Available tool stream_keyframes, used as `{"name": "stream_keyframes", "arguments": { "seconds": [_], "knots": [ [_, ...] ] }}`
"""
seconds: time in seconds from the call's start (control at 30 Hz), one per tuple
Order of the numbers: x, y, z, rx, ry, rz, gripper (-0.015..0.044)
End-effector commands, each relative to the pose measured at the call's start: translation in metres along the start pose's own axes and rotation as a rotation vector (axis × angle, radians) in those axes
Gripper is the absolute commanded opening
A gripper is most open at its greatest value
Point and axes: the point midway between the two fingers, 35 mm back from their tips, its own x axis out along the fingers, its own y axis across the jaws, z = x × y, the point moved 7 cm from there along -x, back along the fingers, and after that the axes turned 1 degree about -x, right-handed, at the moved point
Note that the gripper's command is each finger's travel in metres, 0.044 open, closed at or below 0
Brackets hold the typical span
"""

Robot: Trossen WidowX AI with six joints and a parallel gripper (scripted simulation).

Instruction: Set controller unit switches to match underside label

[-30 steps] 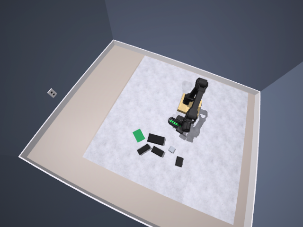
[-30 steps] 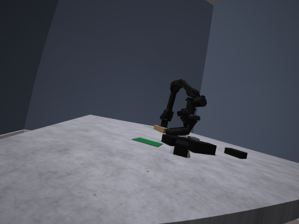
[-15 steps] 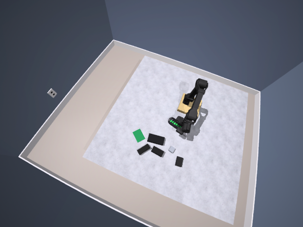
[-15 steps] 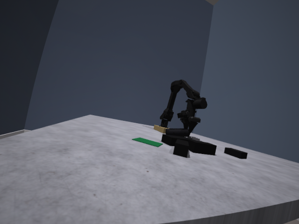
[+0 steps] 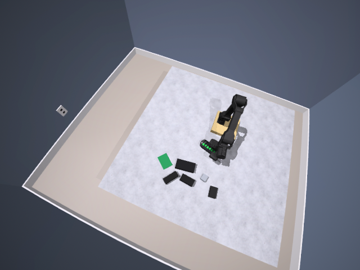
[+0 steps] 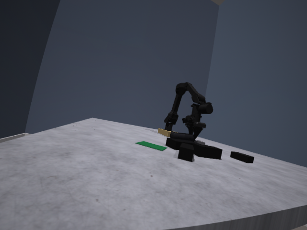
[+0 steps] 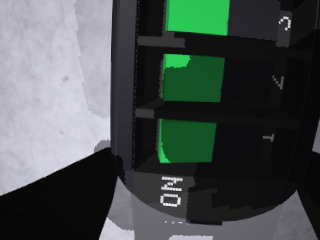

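The dark controller unit (image 5: 205, 147) (image 6: 181, 136) (image 7: 200, 202) is beside the arm's base, its switch side facing my wrist camera. In the wrist view switches 1, 2 and part of 3 show, green halves at the left and dark halves at the right, with "ON" printed at the near end. Shading keeps me from telling how they are pressed. My gripper (image 5: 212, 150) (image 7: 206, 159) is shut on the unit's near end, one finger against each long side. The label on the underside is hidden. I cannot tell whether the unit touches the bench.
A tan block-like piece (image 5: 216, 129) (image 6: 163, 132) lies by the arm's base. A green plate (image 5: 165, 161) (image 6: 151, 145), a large black block (image 5: 185, 165), two smaller black blocks (image 5: 170, 177) (image 5: 187, 180), a pale cube (image 5: 204, 177) and another dark block (image 5: 212, 192) lie farther out.
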Motion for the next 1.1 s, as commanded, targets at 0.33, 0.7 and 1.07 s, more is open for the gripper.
{"name": "stream_keyframes", "arguments": {
  "seconds": [0.33, 0.7, 1.07],
  "knots": [
    [0.0124, -0.0039, 0.0013, 0.011, -0.017, -0.019, 0.0338],
    [0.0094, -0.0007, -0.0006, 0.003, -0.005, -0.006, 0.0417],
    [0.004, 0.0003, 0.0073, 0.003, -0.006, -0.006, 0.044]
  ]
}}
